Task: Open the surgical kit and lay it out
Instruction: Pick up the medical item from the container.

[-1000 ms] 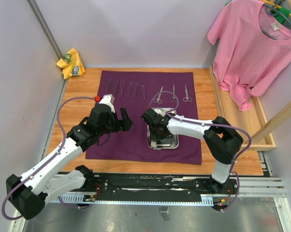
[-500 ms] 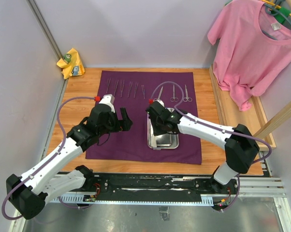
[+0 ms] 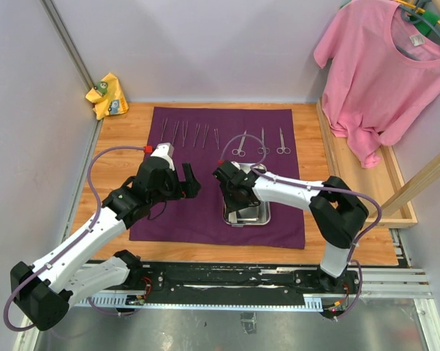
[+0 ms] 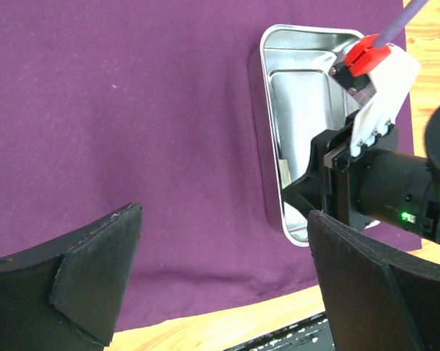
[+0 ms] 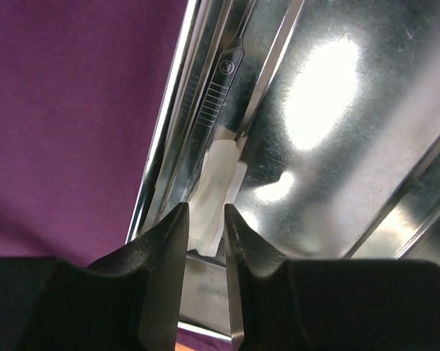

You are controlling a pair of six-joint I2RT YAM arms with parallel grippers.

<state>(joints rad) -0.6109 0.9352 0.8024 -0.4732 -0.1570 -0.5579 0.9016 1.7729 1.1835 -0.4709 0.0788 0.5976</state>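
Observation:
The dark purple cloth [image 3: 198,219] lies spread flat on the wooden table. Slim forceps [image 3: 187,134] are lined up along its far left edge, with scissors [image 3: 262,142] to their right. The steel tray [image 3: 264,217] sits on the cloth right of centre. My right gripper [image 3: 233,196] reaches down into the tray's left side. In the right wrist view its jaws [image 5: 204,208] stand a narrow gap apart over a white gauze piece [image 5: 221,179] by the tray wall, beside a ribbed metal handle [image 5: 209,102]. My left gripper [image 3: 191,183] hovers wide open over bare cloth [image 4: 132,110], left of the tray [image 4: 267,110].
A pink T-shirt [image 3: 384,66] hangs at the right over a wooden side tray [image 3: 395,183]. A yellow rag [image 3: 107,95] lies in the far left corner. In the left wrist view the right arm [image 4: 381,183] fills the tray's near end.
My right gripper's jaws have parted from shut, and that arm swung out and back over the tray. The left arm has stayed put.

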